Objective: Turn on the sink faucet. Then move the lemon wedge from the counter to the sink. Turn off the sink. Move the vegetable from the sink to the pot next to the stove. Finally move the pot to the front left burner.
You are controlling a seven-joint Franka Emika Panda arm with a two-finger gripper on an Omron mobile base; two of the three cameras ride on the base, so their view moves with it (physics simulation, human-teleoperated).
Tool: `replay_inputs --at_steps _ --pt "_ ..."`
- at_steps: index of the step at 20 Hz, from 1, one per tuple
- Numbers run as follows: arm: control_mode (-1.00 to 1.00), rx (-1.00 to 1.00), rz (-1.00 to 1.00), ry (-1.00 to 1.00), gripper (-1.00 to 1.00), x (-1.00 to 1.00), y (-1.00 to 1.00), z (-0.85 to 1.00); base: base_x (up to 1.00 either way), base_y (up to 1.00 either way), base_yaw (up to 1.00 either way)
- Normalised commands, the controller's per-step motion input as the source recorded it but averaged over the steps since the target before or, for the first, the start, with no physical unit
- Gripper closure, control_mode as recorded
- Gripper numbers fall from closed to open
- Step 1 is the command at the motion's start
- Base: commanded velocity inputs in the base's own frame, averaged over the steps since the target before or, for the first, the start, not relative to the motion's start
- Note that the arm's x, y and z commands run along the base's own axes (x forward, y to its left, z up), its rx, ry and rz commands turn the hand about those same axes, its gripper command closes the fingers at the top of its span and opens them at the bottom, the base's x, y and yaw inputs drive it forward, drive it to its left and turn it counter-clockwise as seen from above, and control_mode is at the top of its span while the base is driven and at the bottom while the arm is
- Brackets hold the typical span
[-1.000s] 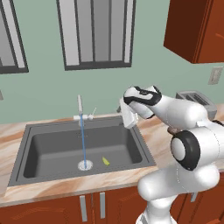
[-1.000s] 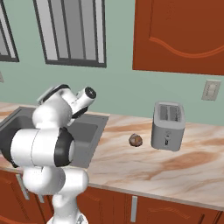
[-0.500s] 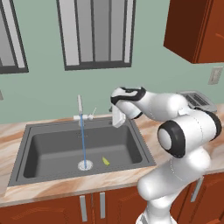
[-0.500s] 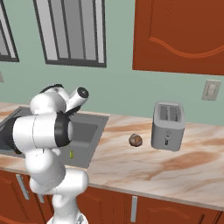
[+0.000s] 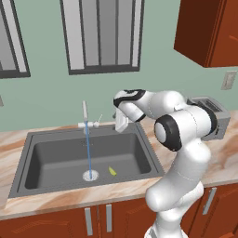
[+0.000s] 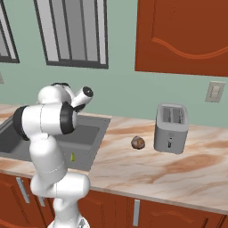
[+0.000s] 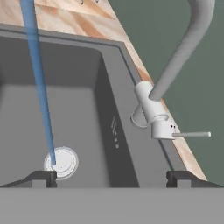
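Running water falls from the sink faucet [image 5: 85, 122] onto the drain [image 5: 90, 175]; the lemon wedge [image 5: 112, 171] lies just right of it in the sink [image 5: 60, 160]. Your gripper [image 5: 122, 123], jaws wide and empty, could sweep past the thin lever [image 7: 190, 134] if it comes in high. Since a second ago the arm has swung left toward the tap.

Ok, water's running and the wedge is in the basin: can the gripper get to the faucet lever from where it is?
Probably yes. The gripper hangs open beside the sink faucet, and its lever juts out with nothing between them.
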Motion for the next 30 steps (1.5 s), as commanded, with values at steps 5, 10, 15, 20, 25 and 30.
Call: replay_inputs --at_steps 5,10,15,20,25,30 --pt "-1.00 0.03 0.00 0.05 -1.00 0.27 0.00 -0.11 0.00 0.00 0.00" --pt "-1.00 0.03 0.00 0.01 -1.00 0.17 0.08 -0.07 0.00 0.00 0.00" --pt "-1.00 0.05 0.00 0.01 -1.00 0.25 0.13 -0.05 0.00 0.00 0.00" --pt "-1.00 0.05 0.00 0.01 -1.00 0.27 0.15 -0.14 0.00 0.00 0.00" --pt "-1.00 0.05 0.00 0.01 -1.00 0.19 0.16 -0.13 0.00 0.00 0.00" --pt "-1.00 0.04 0.00 0.02 -1.00 0.20 0.17 -0.14 0.00 0.00 0.00"
